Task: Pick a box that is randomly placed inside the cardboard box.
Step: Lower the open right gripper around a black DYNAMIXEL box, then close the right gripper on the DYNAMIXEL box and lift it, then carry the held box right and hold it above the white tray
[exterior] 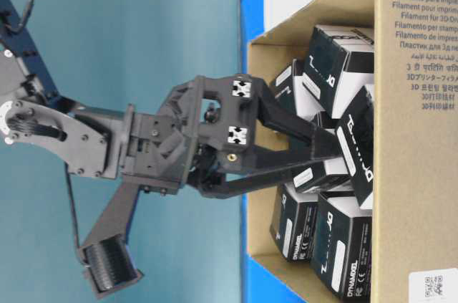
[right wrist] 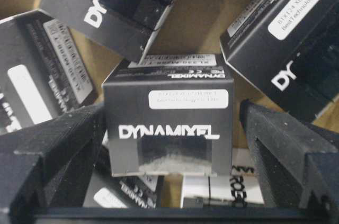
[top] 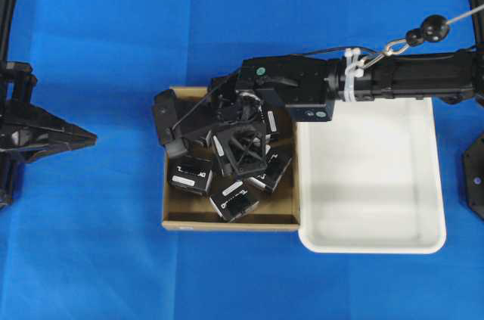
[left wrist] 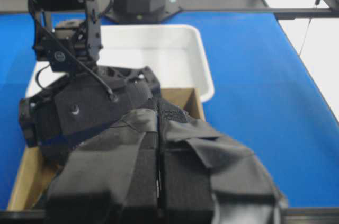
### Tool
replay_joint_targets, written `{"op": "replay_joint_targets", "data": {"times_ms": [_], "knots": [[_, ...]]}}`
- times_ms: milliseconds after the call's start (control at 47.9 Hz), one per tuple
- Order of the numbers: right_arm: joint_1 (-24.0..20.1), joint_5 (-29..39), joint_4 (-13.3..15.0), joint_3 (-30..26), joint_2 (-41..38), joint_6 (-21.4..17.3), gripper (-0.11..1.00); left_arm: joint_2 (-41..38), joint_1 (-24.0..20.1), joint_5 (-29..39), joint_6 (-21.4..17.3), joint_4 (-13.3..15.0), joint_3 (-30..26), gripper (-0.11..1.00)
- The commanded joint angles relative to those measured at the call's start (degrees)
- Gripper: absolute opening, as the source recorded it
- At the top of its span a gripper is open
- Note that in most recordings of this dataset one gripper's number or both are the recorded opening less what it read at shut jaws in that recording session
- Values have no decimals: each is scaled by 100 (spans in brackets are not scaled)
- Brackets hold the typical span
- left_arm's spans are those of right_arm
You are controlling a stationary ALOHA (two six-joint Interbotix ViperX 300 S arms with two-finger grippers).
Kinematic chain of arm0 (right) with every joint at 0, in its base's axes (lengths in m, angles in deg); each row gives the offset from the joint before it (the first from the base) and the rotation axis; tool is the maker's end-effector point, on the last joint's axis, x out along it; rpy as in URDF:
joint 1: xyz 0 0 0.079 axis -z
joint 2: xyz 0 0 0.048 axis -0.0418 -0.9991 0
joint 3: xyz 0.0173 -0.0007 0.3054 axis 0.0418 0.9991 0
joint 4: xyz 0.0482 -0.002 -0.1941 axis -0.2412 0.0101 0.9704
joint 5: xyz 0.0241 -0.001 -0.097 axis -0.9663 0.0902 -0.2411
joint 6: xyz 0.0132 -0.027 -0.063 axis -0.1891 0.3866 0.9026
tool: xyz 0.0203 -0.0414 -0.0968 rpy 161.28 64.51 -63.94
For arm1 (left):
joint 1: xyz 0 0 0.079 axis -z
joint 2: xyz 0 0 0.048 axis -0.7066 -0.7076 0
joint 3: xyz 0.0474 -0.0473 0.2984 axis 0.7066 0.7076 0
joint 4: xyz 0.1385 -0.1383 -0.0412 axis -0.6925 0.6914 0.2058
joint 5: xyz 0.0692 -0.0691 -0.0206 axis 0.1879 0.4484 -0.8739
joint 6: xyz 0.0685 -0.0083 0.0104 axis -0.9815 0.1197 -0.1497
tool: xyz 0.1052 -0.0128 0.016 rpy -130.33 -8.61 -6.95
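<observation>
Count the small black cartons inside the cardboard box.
6 cartons in the cardboard box, in the table-level view: two at top, one tilted right, one between the right gripper's fingers, two at bottom. More may lie hidden.

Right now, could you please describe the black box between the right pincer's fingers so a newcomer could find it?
Look in the tan cardboard box beside the white tray. Among the jumbled black cartons, the box stands upright, lettering facing the wrist camera. It alone sits between the open right pincer's fingers.

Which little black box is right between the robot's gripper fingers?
The box showing DYNAMIXEL upright, standing between the right gripper fingers. The other black boxes lie tilted around it.
</observation>
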Motion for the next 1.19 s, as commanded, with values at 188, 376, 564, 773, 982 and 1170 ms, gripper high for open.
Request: {"op": "replay_joint_targets", "data": {"times_ms": [188,376,564,773,982,1170], "knots": [[18,-105,26,62,-70,44,100,-62,18,-35,9,-9,-149,-6],[18,-158,26,79,-79,35,100,-53,18,-35,9,-9,-149,-6],[0,-132,26,79,-53,-18,95,-53,18,-26,9,-9,-149,-6],[-18,44,0,0,105,-114,71,-53,18,-35,9,-9,-158,-6],[18,387,0,-123,536,-369,71,-62,18,-35,9,-18,-158,-6],[114,1055,0,-448,888,-545,71,-53,18,-35,9,-9,-158,-6]]}}
